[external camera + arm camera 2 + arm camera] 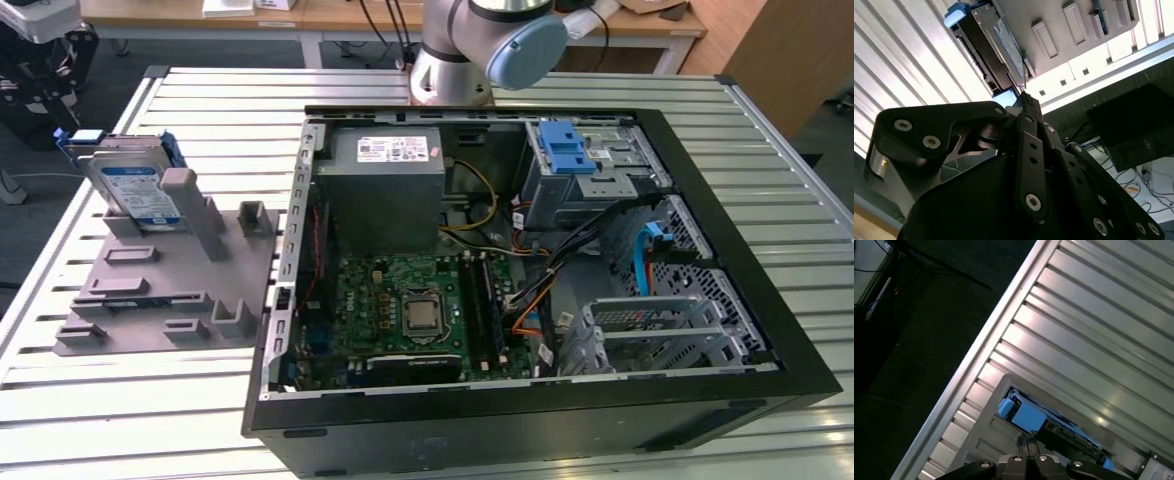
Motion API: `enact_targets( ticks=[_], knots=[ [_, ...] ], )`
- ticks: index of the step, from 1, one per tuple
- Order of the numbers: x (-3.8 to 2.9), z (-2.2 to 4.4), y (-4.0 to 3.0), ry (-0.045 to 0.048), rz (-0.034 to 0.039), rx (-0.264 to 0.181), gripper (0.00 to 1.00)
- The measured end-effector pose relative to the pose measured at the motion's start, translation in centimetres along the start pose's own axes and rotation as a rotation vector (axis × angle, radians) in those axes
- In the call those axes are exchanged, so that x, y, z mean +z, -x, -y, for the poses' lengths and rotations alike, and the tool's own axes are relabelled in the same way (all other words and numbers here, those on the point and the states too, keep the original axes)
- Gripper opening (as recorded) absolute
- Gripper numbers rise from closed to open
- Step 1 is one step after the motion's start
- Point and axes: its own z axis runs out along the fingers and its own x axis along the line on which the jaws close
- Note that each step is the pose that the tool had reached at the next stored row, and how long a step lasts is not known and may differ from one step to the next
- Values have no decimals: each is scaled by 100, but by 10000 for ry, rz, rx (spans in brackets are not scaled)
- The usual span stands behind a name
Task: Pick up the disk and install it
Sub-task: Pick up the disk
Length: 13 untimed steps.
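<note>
Disk (pixel 134 190) upright in grey holder (pixel 160 290) on tabletop (pixel 134 400), 10 o'clock in exterior view, at 9 o'clock from open computer case (pixel 534 415). Fingers (pixel 1029 130) together, empty, near disk.

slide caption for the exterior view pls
Silver-grey rectangular hard drive in a blue plastic bracket stands on edge in a grey holder beside the open black computer case.

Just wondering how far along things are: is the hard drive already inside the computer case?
No, the disk stands upright in the grey holder on the table, outside the open computer case.
</note>
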Motion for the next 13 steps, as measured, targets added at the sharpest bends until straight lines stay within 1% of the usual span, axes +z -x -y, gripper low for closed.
enact_targets(
  ticks=[8,10,13],
  knots=[
    [0,0,0,-2,-55,-1280,11],
    [0,0,0,-2,-59,-1371,11],
    [0,0,0,-3,-59,-1373,11]
  ],
)
